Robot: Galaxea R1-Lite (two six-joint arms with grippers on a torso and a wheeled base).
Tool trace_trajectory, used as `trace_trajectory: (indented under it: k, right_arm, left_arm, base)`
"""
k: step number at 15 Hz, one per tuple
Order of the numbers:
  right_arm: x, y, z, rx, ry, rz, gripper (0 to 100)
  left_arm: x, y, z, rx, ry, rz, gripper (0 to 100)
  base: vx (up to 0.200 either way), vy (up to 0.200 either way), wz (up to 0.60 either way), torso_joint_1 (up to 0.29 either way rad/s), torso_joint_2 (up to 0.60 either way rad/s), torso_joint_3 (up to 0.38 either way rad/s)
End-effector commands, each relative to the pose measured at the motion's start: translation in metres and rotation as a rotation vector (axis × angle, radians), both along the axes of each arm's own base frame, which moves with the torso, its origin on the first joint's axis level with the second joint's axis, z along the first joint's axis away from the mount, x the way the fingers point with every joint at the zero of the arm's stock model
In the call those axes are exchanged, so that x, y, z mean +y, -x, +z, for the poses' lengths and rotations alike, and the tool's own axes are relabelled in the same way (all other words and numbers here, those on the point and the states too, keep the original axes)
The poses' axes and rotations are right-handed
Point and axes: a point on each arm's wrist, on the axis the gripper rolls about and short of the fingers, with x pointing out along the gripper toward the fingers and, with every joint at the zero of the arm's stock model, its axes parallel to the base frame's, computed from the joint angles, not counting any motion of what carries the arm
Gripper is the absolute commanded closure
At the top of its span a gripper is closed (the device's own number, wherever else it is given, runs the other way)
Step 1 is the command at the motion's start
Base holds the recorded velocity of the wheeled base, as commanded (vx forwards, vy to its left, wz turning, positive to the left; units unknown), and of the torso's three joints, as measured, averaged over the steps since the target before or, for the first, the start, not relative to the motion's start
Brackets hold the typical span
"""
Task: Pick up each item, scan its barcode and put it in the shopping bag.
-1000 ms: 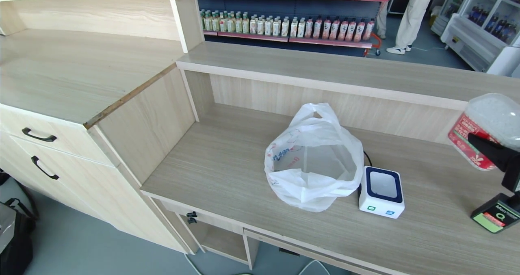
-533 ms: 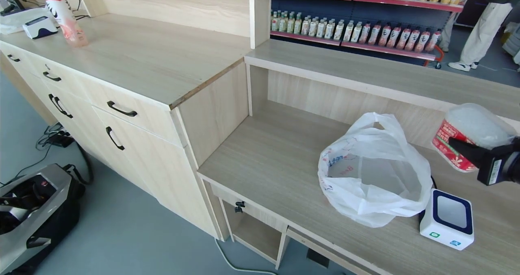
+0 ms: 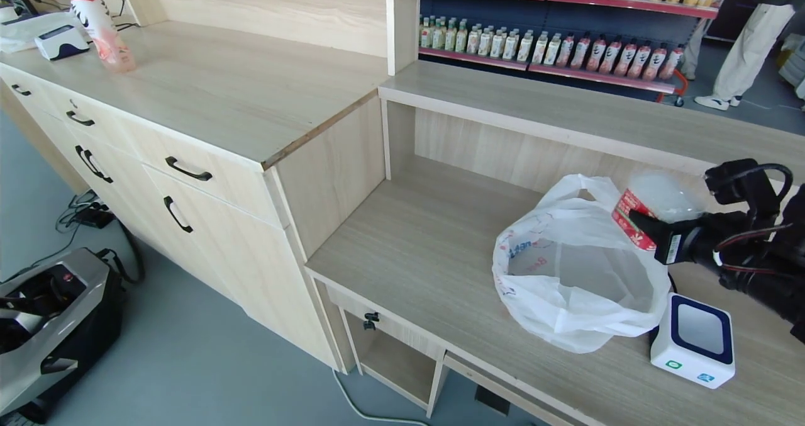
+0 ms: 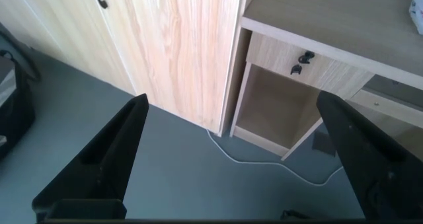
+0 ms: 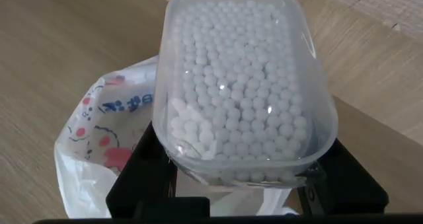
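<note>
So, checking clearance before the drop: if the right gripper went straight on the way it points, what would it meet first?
Likely the shopping bag, at its raised handle, with the held tub leading the right gripper; depth is unclear, it may pass above.

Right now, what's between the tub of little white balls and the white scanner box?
The right claw, gripping the tub, hangs between it and the scanner. The head view shows this.

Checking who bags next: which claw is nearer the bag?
Right. The right claw holds a tub of white beads just above the bag's rim. The left claw hangs open above the floor before the counter, well apart from it.
</note>
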Motion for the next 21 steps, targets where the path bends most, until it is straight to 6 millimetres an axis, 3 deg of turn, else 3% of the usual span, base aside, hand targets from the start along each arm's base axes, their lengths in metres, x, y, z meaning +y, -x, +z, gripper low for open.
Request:
trace_trajectory:
  k: [1,21]
  right_arm:
    - [-0.003,-0.016,-0.061,0.125,-0.007,0.07,100]
    - [-0.001,-0.02,-0.094,0.274,-0.05,0.2,100]
  left_arm:
    - [0.0,0.0,0.0,0.002,0.0,0.0,0]
    - [0.0,0.0,0.0,0.002,0.002,0.0,0]
  base:
    - [0.0,0.0,0.0,0.0,0.0,0.0]
    - [0.0,0.0,0.0,0.0,0.0,0.0]
